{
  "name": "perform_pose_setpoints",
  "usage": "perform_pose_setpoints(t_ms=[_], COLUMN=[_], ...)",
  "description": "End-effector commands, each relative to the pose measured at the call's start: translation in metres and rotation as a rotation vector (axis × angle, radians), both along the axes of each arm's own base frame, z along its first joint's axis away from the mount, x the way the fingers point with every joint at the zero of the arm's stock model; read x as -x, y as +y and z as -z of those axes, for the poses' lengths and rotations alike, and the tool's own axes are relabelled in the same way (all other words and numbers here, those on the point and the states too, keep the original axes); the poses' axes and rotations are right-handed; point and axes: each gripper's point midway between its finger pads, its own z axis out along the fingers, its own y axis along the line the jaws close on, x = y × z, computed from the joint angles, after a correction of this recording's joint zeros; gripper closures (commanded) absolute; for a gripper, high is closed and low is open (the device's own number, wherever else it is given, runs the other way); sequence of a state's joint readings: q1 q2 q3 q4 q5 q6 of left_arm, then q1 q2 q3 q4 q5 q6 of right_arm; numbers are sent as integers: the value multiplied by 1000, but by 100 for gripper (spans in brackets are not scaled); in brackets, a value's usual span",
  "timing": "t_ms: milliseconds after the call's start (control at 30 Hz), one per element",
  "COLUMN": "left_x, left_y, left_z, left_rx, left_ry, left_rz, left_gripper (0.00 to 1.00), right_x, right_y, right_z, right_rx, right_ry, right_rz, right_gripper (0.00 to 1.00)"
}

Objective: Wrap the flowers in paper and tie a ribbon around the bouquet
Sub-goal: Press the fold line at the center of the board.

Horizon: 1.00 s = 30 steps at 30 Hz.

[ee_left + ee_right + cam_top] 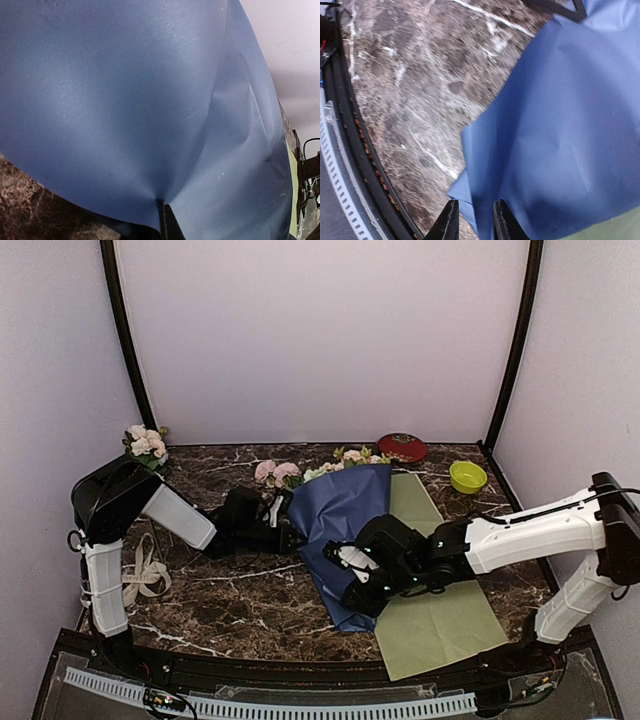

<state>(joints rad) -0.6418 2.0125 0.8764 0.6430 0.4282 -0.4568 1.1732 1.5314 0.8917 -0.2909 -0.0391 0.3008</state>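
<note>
I am reading no words, numbers or signs anywhere; the ribbon is showing too small.

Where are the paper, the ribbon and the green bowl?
paper (345, 505): top view, middle of its dark blue face.
ribbon (148, 575): top view, on its loose cream loops.
green bowl (467, 485): top view, on its near wall.

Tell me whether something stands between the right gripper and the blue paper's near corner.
Nothing visible does. The paper has its near corner right at the right gripper, jaws apart, over the marble table.
</note>
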Motion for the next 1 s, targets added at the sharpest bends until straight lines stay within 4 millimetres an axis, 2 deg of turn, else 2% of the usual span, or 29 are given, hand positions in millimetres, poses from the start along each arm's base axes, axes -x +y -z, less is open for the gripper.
perform_pose_setpoints(t_ms=[0, 67, 100, 167, 233, 333, 433, 533, 600, 700, 800, 967], left_x=[-2, -2, -2, -1, -1, 0, 0, -2, -3, -5, -8, -11], left_y=[11, 11, 11, 11, 12, 12, 12, 13, 14, 15, 16, 15], left_z=[0, 1, 1, 1, 1, 2, 1, 1, 2, 2, 0, 0], left_rx=[-55, -56, -55, -53, -51, -52, -54, -51, -50, -54, -58, -77], left_ry=[-24, -25, -27, -24, -22, -25, -24, -23, -26, -29, -37, -51], left_rz=[-25, -23, -22, -20, -18, -17, -16, -23, -27, -32, -32, -25], left_gripper=[100, 100, 100, 100, 100, 100, 100, 100, 100, 100, 100, 100], right_x=[9, 18, 16, 0, -23, -44, -47, -48, -38, -8, 18, 42], right_y=[35, 38, 36, 29, 23, 30, 41, 38, 40, 47, 42, 21], right_z=[-43, -66, -77, -86, -83, -57, -20, 19, 36, 54, 71, 77], right_rx=[-154, -243, -279, -317, -303, -187, -85, -2, 19, 15, 45, 103], right_ry=[-28, -22, -33, -61, -96, -104, -55, -40, -13, 39, 96, 100], right_rz=[-143, -195, -189, -116, -23, 44, 22, 15, -27, -122, -177, -232], right_gripper=[73, 63, 61, 61, 68, 80, 88, 90, 91, 91, 91, 91])
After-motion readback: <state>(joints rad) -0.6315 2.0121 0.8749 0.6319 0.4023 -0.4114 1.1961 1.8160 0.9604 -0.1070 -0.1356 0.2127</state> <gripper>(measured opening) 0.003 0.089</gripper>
